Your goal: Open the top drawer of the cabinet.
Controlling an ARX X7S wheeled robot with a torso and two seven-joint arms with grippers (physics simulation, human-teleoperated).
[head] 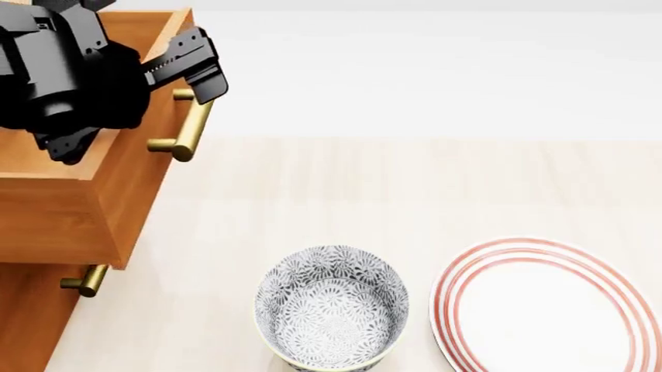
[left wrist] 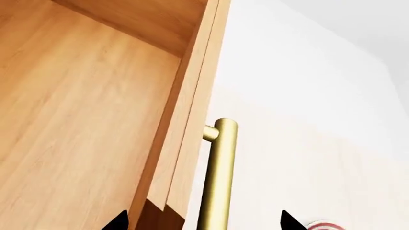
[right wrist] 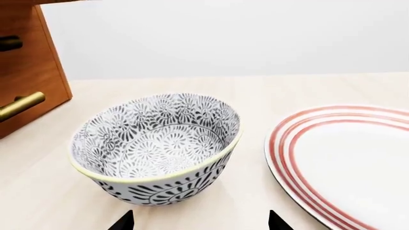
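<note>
drawer (head: pixel 73 205): top of cabinet (head: pixel 26 318), we saw it pulled well out.
handle (head: pixel 191 128): rigid brass bar, likely slick; we'd grip mid-bar.
left gripper (left wrist: pixel 203 221): jaws spread either side of bar, holding nothing.
right gripper (right wrist: pixel 199 221): jaws apart, empty, near bowl (right wrist: pixel 156 146).

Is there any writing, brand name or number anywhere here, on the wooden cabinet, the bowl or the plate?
None: no words, numbers or signs show in any view.
The cabinet and its pulled-out top drawer are plain wood with brass handles.
The bowl bears only a grey flower pattern.
The plate bears only red rings.
The left tool is plain black.
</note>
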